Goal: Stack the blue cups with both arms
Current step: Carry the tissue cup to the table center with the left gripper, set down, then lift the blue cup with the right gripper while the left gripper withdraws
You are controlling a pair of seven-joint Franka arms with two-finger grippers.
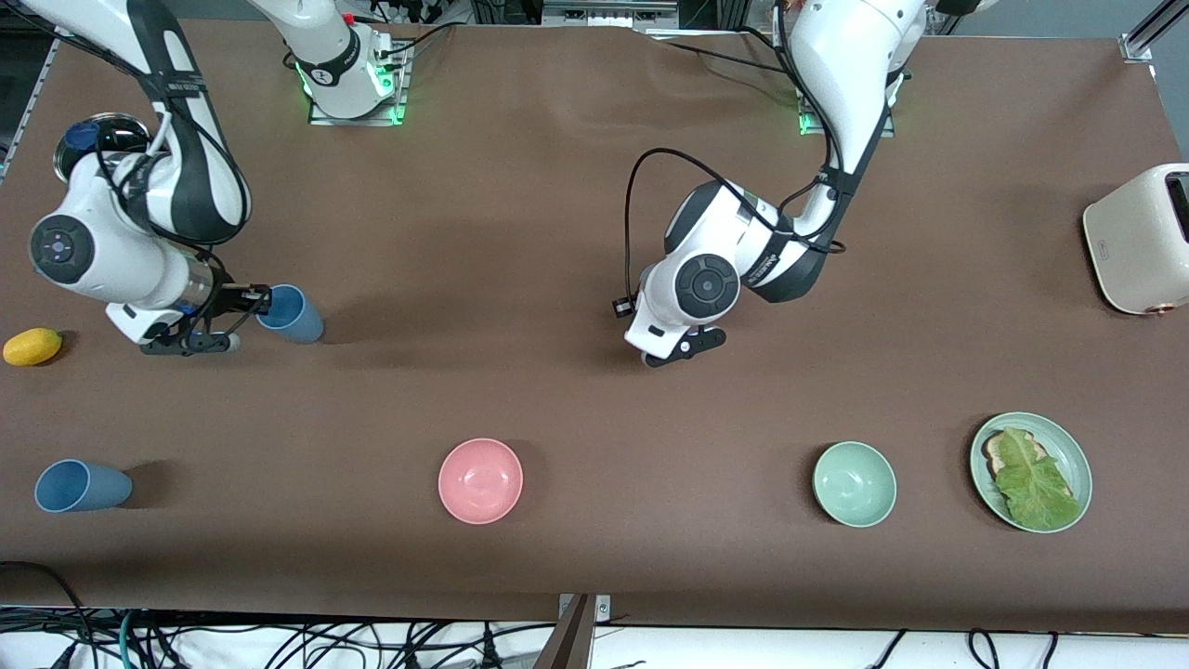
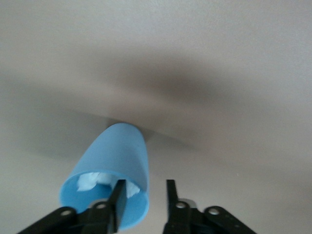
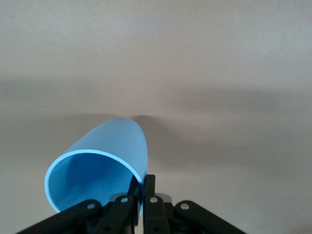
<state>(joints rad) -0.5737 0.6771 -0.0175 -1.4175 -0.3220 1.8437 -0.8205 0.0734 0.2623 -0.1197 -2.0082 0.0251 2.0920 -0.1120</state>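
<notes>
One cup (image 3: 112, 146) rim between right fingers (image 3: 150, 195)

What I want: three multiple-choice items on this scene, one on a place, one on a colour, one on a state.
1. The toaster stands: A) toward the right arm's end; B) between the two bowls; C) toward the left arm's end.
2. The bowl nearer the right arm's end is: A) green; B) pink; C) yellow.
3. The right gripper is: A) shut on a blue cup; B) open over a bowl; C) shut on a lemon.
Key: C, it sits at that end's edge; B, pink shows plainly; A, the right wrist view shows it pinching the rim.
</notes>
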